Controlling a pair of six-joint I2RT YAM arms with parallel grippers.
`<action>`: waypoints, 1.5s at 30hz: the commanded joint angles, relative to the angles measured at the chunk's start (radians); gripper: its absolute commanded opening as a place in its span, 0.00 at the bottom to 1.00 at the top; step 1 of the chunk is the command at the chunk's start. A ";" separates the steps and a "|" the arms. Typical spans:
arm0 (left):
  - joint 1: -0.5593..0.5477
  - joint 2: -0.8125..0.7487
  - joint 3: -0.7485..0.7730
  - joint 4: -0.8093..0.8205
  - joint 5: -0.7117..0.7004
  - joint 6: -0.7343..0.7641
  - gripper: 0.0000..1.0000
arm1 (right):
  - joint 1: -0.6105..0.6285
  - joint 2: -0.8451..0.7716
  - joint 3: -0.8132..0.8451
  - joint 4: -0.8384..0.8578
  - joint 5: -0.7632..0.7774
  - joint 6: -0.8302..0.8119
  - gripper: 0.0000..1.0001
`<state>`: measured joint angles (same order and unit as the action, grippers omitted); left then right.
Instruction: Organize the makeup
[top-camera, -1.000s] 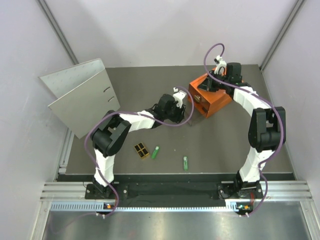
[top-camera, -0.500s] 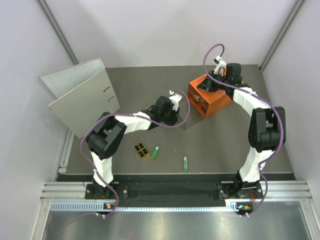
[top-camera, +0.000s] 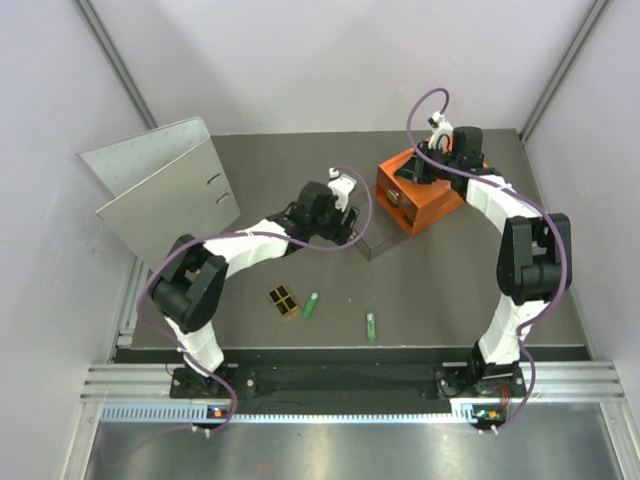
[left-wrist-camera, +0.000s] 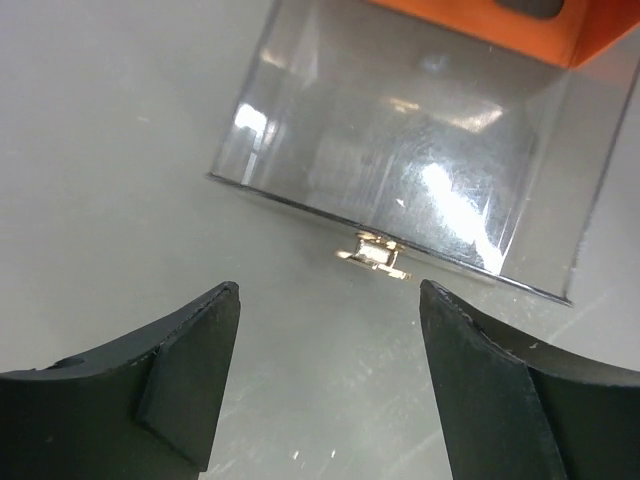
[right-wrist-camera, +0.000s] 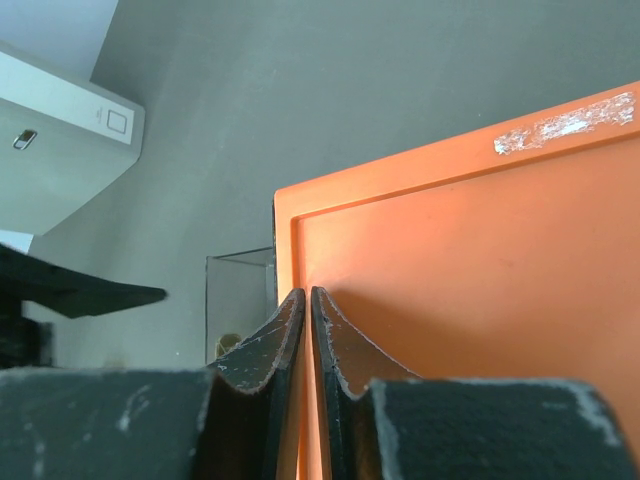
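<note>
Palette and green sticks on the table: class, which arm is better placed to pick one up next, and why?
Probably left. The left hand is open beside the clear drawer, nearer the palette and green sticks. The right hand is shut over the orange box, farther away.

Table (top-camera: 450, 290) is carrying: grey ring binder (top-camera: 160, 195) standing upper left; orange drawer box (top-camera: 415, 195) sitting upper right; palette (top-camera: 284, 300), left green stick (top-camera: 311, 305) and right green stick (top-camera: 370, 326) lying lower centre.

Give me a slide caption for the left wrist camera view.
Open left gripper facing the clear drawer pulled out of the orange box, gold handle just ahead.
</note>
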<state>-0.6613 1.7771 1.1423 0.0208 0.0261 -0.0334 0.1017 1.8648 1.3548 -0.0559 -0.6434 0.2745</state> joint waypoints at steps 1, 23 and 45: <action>0.000 -0.125 0.027 -0.071 -0.055 0.023 0.78 | -0.002 0.129 -0.120 -0.338 0.166 -0.063 0.10; -0.021 -0.366 -0.142 -0.556 0.101 -0.011 0.69 | -0.002 0.139 -0.103 -0.352 0.152 -0.078 0.10; -0.103 -0.153 -0.170 -0.550 0.141 -0.063 0.62 | -0.002 0.154 -0.085 -0.348 0.142 -0.077 0.10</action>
<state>-0.7578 1.6165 0.9806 -0.5358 0.2005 -0.0807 0.1017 1.8732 1.3643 -0.0616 -0.6575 0.2729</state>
